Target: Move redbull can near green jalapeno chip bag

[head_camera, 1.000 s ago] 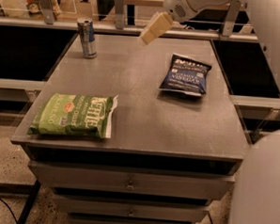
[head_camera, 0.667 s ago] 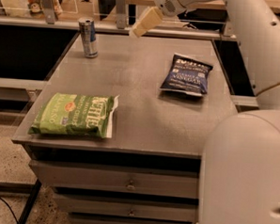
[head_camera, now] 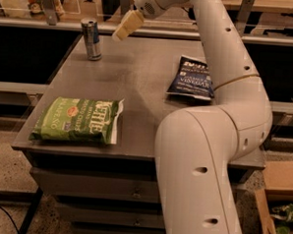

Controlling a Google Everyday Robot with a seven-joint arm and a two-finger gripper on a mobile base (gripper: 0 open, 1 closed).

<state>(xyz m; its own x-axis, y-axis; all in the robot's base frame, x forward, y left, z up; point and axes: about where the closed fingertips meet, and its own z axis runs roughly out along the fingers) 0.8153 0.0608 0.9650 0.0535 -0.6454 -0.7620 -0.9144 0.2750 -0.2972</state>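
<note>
The redbull can [head_camera: 92,39] stands upright at the table's far left corner, silver and blue with a silver top. The green jalapeno chip bag [head_camera: 76,120] lies flat at the table's front left, with white lettering and a white edge on its right. My gripper [head_camera: 125,28] hangs above the table's far edge, a short way to the right of the can and apart from it. The arm reaches across from the right and rises over the table.
A dark blue chip bag [head_camera: 191,78] lies at the table's right side, partly behind my arm. The grey table [head_camera: 138,89] has drawers beneath. Shelves with clutter stand behind it. A cardboard box [head_camera: 277,204] sits on the floor at the right.
My gripper has moved left along the table's far edge, closer to the redbull can. The can and both bags have not moved.
</note>
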